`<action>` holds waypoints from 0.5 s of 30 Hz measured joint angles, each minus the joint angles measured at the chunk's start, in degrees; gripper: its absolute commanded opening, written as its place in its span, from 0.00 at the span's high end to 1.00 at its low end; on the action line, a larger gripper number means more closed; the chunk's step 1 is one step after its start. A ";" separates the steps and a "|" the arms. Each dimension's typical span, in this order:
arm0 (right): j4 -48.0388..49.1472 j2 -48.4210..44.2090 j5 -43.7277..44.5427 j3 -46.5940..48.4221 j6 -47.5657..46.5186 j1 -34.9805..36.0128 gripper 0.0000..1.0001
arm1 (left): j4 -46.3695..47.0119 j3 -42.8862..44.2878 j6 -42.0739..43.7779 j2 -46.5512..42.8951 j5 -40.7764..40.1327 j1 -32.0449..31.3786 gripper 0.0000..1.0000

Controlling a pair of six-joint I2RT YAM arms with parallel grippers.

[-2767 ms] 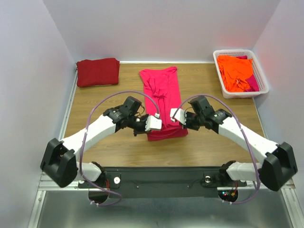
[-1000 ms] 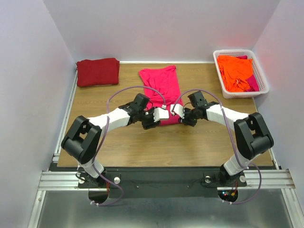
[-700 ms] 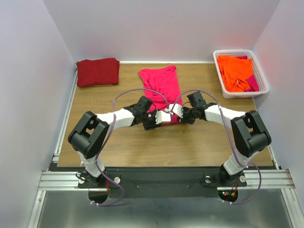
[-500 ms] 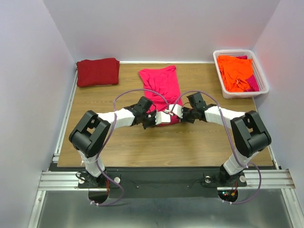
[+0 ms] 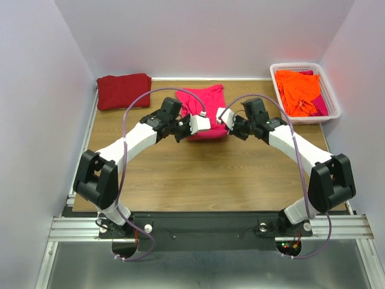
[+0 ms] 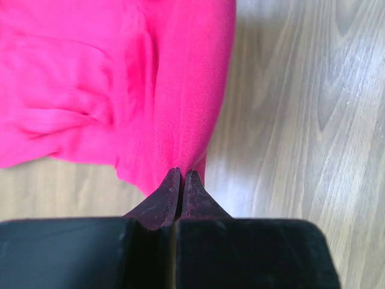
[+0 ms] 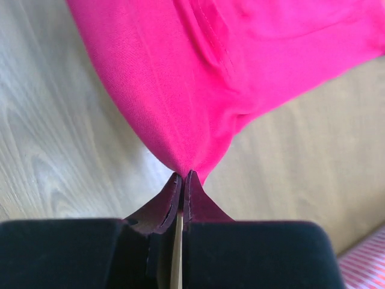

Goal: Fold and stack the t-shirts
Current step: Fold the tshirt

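A bright pink-red t-shirt [image 5: 204, 102] lies mid-table, its near part raised and doubled back. My left gripper [image 5: 188, 129] is shut on the shirt's near left corner, and the cloth [image 6: 180, 90] hangs from the closed tips [image 6: 181, 174]. On the other side, my right gripper [image 5: 231, 127] is shut on the near right corner, the fabric [image 7: 198, 78] bunching into its tips [image 7: 183, 175]. A dark maroon t-shirt [image 5: 124, 91] sits folded at the far left. Orange t-shirts [image 5: 298, 90] fill the basket.
The white latticed basket [image 5: 334, 108] stands at the far right by the wall. Bare wooden table [image 5: 198, 174] stretches between the pink shirt and the arm bases. Purple cables loop above both arms.
Both grippers shut on the pink shirt's near corners, then lifted and carried them toward the far end. The shirt now looks shorter, its near half doubled over.
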 measured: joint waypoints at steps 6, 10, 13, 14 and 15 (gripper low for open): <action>-7.93 -4.26 -0.22 5.05 1.95 0.00 0.99 | -7.69 1.14 1.31 -5.57 0.70 -0.28 1.00; -15.32 -7.67 -2.08 5.84 2.91 0.44 0.99 | -12.50 0.52 2.03 -9.99 1.60 -1.70 1.00; -20.55 -11.87 -3.67 5.20 3.56 1.20 0.99 | -15.93 -2.32 2.27 -16.35 2.80 -3.89 1.00; -22.21 -13.99 -4.39 4.52 3.96 1.70 0.99 | -16.87 -2.99 2.34 -17.77 3.15 -4.55 1.00; -24.06 -16.09 -5.03 4.00 4.00 2.27 1.00 | -18.69 -4.11 2.45 -20.17 4.02 -5.60 1.00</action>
